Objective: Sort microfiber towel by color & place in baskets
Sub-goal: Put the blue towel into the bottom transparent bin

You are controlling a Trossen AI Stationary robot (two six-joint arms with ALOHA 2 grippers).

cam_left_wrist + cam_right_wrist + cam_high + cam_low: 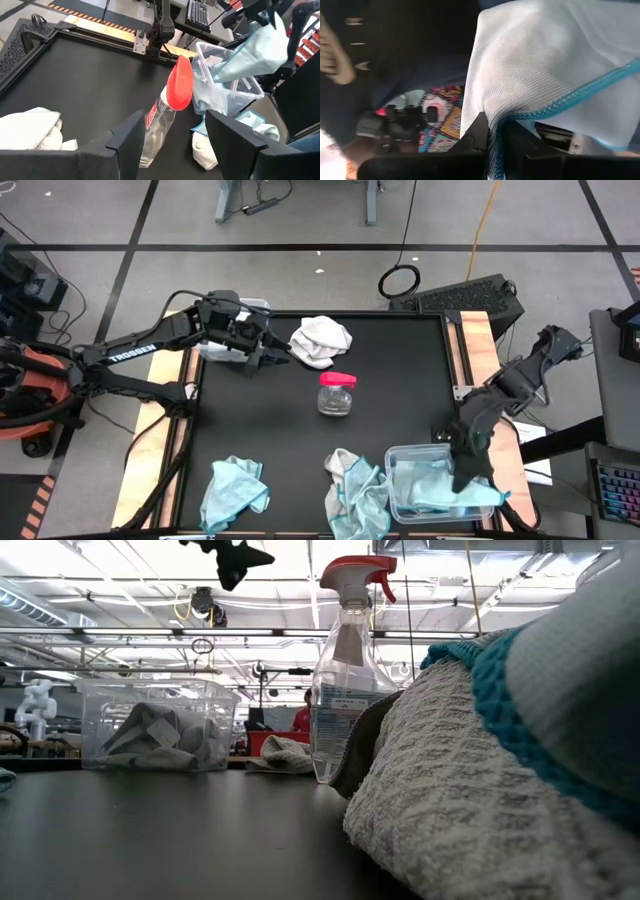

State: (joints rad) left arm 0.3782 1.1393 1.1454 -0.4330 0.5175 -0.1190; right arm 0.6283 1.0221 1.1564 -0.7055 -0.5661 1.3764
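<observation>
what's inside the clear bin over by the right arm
Light blue towels fill the bin. The right end effector holds another blue towel above it. Anything under that pile is covered.

A: What colour is the towel (560, 65) in the right hand (492, 131)?
B: Light blue, teal-stitched edge.
A: And beside the left hand (268, 361)?
B: A white towel (321, 340) on the black surface (400, 380); the bottle's (336, 395) cap is pink-red.

Light blue towel (545, 65) in right claw (495, 135)
</observation>
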